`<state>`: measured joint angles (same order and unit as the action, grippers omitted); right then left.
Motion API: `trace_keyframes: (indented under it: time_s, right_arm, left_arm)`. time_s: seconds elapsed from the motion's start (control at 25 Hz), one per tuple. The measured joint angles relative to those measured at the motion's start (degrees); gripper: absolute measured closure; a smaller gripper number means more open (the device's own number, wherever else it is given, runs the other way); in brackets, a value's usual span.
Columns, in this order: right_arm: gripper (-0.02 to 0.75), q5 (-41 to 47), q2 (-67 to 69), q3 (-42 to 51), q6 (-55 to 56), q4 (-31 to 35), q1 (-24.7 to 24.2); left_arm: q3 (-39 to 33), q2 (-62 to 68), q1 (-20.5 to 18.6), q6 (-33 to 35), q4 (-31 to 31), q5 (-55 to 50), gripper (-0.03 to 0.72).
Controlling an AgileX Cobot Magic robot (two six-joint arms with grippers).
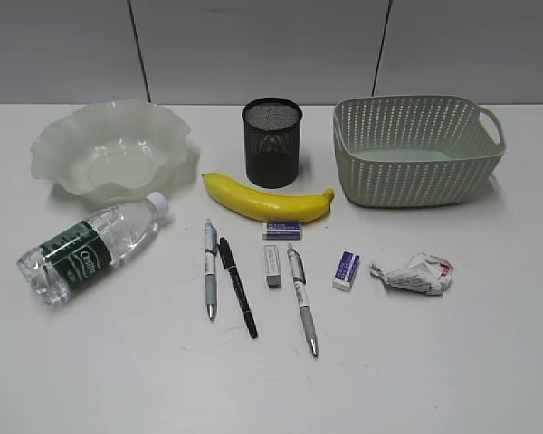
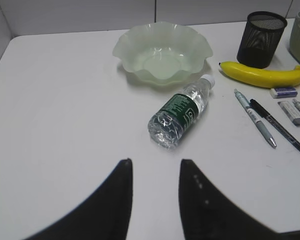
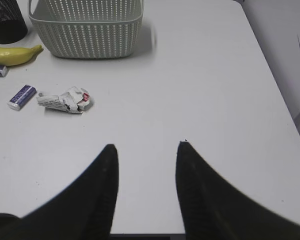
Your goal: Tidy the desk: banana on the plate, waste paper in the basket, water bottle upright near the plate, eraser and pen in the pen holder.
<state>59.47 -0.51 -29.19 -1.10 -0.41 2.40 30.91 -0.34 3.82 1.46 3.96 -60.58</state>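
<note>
Left gripper (image 2: pixel 155 167) hangs part-open and empty, the fallen water bottle (image 2: pixel 180 112) at its twelve o'clock. Right gripper (image 3: pixel 146 150) likewise (nothing between its fingers), the waste paper (image 3: pixel 66 100) at ten o'clock.

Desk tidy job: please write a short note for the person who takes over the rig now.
Left tool and right tool: open, empty, above bare desk.
Banana lies in front of the pen holder, not on the plate.
Bottle lies on its side.
Paper lies in front of the basket.
Three pens, three erasers on the desk.
Done: nothing. Left: everything.
</note>
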Motion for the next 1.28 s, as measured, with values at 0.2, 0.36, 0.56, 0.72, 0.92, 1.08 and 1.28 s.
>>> trace_keyframes:
  time_s: [0.2,0.36,0.56,0.72,0.92,1.08,1.28]
  right_arm:
    - [0.42,0.0,0.0,0.0,0.0,0.0,0.0]
    - [0.42,0.0,0.0,0.0,0.0,0.0,0.0]
    - [0.42,0.0,0.0,0.0,0.0,0.0,0.0]
    - [0.42,0.0,0.0,0.0,0.0,0.0,0.0]
    - [0.42,0.0,0.0,0.0,0.0,0.0,0.0]
    - [0.42,0.0,0.0,0.0,0.0,0.0,0.0]
    - [0.42,0.0,0.0,0.0,0.0,0.0,0.0]
  left_arm:
    - [0.0,0.0,0.0,0.0,0.0,0.0,0.451]
    - [0.0,0.0,0.0,0.0,0.0,0.0,0.451]
    - [0.0,0.0,0.0,0.0,1.2,0.1,0.451]
    - [1.0,0.5,0.0,0.0,2.3,4.3,0.451]
    - [1.7,6.6,0.0,0.0,2.8,20.9,0.451]
    - [1.8,16.8,0.0,0.0,8.2,33.8,0.451]
    - [5.8,35.2,0.0,0.5,12.7,40.0,0.45]
